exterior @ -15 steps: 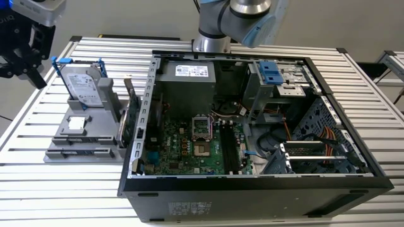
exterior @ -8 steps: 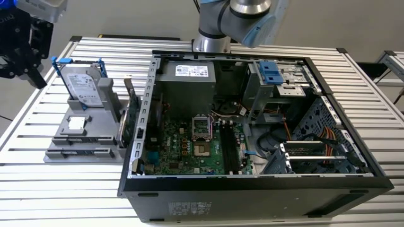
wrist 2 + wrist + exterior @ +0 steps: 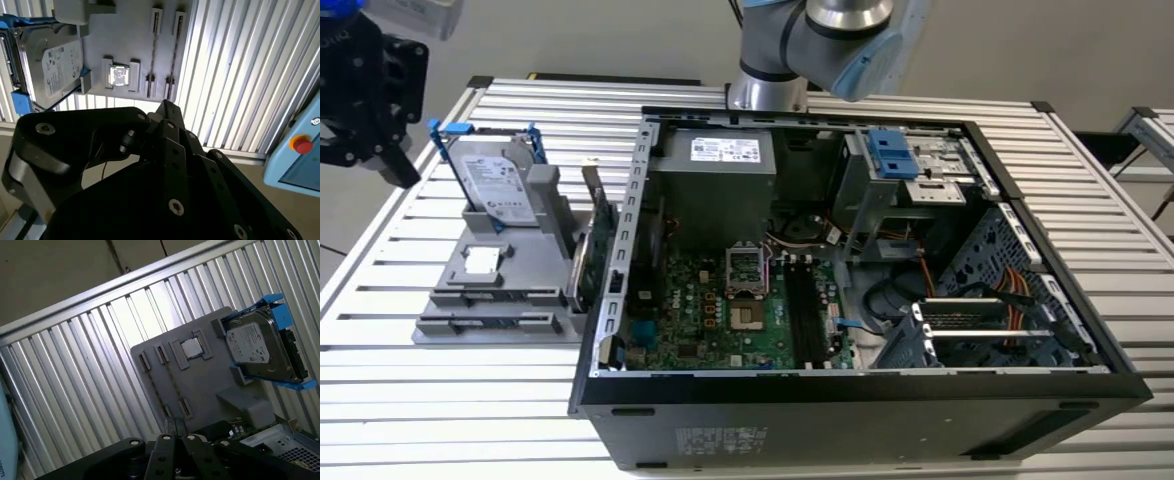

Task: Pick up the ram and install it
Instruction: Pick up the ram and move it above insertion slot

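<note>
Benchtop w/ a ribbed metal table (image 3: 440, 420) carrying an open-sided PC case (image 3: 854, 425), motherboard (image 3: 720, 310) showing inside. Just beside the case, on the exterior view's left, sits a grey parts holder (image 3: 454, 325). At the holder's far end a silver hard drive (image 3: 500, 180) w/ blue rails stands upright. A small square processor chip (image 3: 480, 260) lies in a pocket near the holder's middle. A green expansion card (image 3: 588, 262) stands on edge btwn holder and case wall. Robot arm (image 3: 834, 35) rises at the table's far side, behind the case. Black gripper (image 3: 398, 165) hangs at the far left of the exterior view, above the table's edge, near the hard drive and well apart from the case. Both wrist views look past it down onto the holder; jaws together at the tips, nothing seen btwn them. Ram: can't tell where it is. Two narrow slots (image 3: 154, 50) on the holder show as thin dark lines in the second wrist view; can't tell whether a stick sits in either.
</note>
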Robot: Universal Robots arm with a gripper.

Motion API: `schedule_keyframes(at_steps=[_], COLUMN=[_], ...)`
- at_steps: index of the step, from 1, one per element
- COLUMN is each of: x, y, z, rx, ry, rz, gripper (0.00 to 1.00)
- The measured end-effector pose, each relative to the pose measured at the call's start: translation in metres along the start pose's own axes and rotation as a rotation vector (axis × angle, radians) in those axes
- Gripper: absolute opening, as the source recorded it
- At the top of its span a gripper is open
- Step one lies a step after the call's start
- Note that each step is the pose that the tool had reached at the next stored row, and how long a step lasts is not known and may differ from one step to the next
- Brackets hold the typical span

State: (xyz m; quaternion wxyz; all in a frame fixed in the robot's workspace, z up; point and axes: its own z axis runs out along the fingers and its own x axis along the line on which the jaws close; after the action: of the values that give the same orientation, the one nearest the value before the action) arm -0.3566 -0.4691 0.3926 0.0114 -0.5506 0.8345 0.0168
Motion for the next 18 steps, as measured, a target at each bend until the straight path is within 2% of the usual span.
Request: schedule_keyframes(at_steps=[5, 18], x=[0.0, 0.0], y=[0.0, 0.0001], z=[0.0, 0.0], rx=[0.0085, 0.0022], ry=[-0.0007, 0.0008], rz=[-0.075, -0.262], gripper=[0.0, 0.0])
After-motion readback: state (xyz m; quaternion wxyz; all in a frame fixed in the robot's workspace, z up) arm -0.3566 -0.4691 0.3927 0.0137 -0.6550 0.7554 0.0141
